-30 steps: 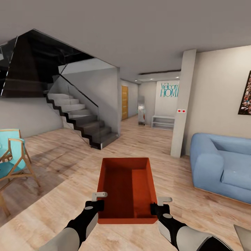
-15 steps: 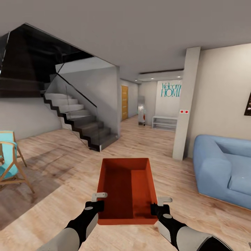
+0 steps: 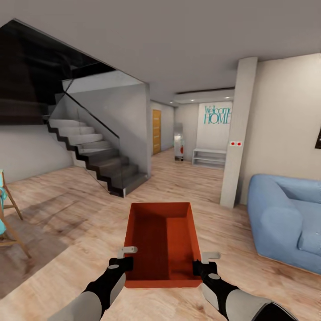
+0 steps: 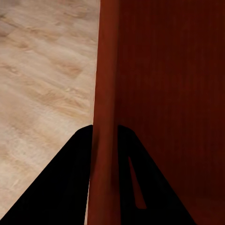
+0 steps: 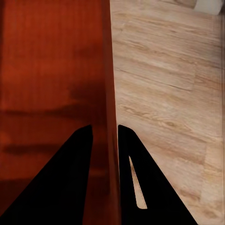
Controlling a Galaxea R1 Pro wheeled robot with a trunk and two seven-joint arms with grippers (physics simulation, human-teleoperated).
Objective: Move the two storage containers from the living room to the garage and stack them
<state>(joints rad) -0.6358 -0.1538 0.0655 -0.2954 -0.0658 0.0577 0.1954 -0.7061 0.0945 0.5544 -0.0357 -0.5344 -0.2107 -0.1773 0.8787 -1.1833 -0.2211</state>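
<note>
Since a second ago the whole view has turned a little: the chair (image 3: 5, 214) is now almost out at the left edge, and the sofa (image 3: 285, 220) shows less. The bin (image 3: 162, 243) keeps its place in front of the robot, held above the wood floor (image 3: 80, 232). The left gripper (image 3: 127, 261) is closed on the bin's left wall, one finger on each side; the right gripper (image 3: 200, 264) is closed the same way on the right wall. Ahead, open floor runs between the stairs (image 3: 100, 158) and the pillar (image 3: 236, 133) toward a corridor.
</note>
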